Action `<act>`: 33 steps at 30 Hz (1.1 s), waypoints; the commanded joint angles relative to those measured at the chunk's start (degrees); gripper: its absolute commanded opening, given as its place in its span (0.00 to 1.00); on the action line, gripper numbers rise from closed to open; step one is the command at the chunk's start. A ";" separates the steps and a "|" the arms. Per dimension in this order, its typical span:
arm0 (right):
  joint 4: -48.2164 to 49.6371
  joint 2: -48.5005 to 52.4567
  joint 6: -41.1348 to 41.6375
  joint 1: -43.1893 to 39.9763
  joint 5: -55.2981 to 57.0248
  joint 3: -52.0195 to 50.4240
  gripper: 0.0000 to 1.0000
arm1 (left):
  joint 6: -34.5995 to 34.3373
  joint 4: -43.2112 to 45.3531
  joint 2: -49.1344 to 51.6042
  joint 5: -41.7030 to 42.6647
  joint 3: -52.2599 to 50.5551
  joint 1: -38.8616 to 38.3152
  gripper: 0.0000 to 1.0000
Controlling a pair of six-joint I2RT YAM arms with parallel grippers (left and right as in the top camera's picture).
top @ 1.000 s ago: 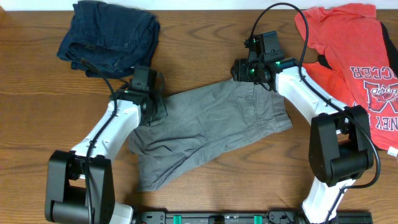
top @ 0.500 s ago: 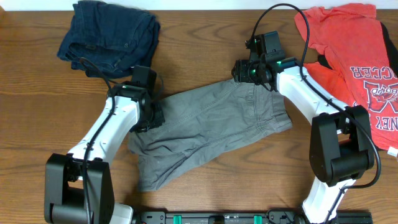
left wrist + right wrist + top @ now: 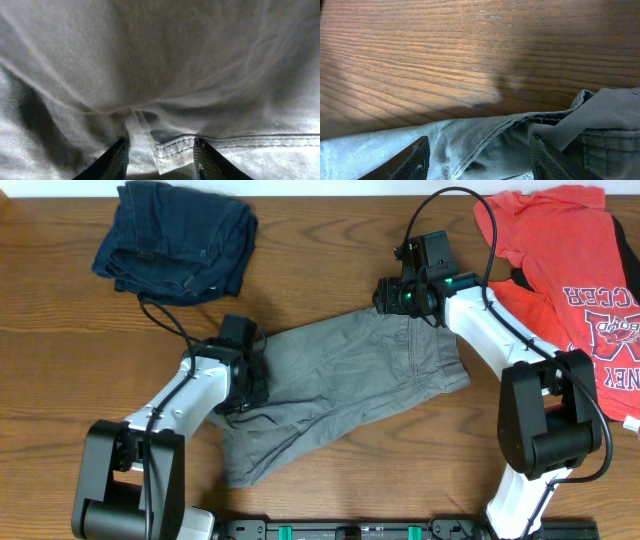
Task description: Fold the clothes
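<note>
The grey-khaki shorts (image 3: 340, 380) lie spread and wrinkled across the middle of the table. My left gripper (image 3: 238, 380) is at their left edge. In the left wrist view its fingers (image 3: 160, 160) are part open around a fold of cloth with a stitched hem (image 3: 172, 150). My right gripper (image 3: 398, 298) is at the far edge of the shorts by the waistband. In the right wrist view its fingers (image 3: 477, 160) are part open around a seamed fold of the shorts (image 3: 520, 145) just above the wood.
A dark navy denim garment (image 3: 175, 235) lies bunched at the far left. A red T-shirt with white lettering (image 3: 570, 270) lies at the far right. Bare wooden table (image 3: 330, 250) shows between them and beyond the right gripper (image 3: 470, 50).
My left gripper has moved toward the table's front along the shorts' left edge, and the cloth there has shifted slightly. The right arm has not moved.
</note>
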 commanded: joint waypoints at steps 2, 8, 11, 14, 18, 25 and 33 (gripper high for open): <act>-0.17 -1.46 -1.09 -0.66 0.00 0.57 0.63 | -1.42 1.42 -0.76 -0.20 -1.25 -0.04 0.43; -0.20 -1.46 -1.09 -0.63 -0.02 0.57 0.63 | -2.91 3.93 -0.76 -0.13 -1.25 -0.04 0.22; -0.17 -1.46 -1.09 -0.66 0.00 0.57 0.63 | -2.89 4.66 -0.76 0.02 -1.25 -0.04 0.14; -0.17 -1.46 -1.09 -0.66 0.00 0.57 0.63 | -2.89 4.96 -0.76 0.04 -1.25 -0.04 0.09; -0.22 -1.46 -1.09 -0.66 0.00 0.57 0.63 | -2.84 5.22 -0.83 0.02 -1.01 -0.02 0.06; 0.96 -2.43 -1.14 -0.66 -1.22 0.61 0.54 | -0.72 5.22 -2.05 -0.04 4.26 -0.02 0.06; 0.50 -12.61 -2.58 -0.66 1.29 2.56 0.64 | 0.42 5.90 -2.14 -1.79 12.63 0.24 0.06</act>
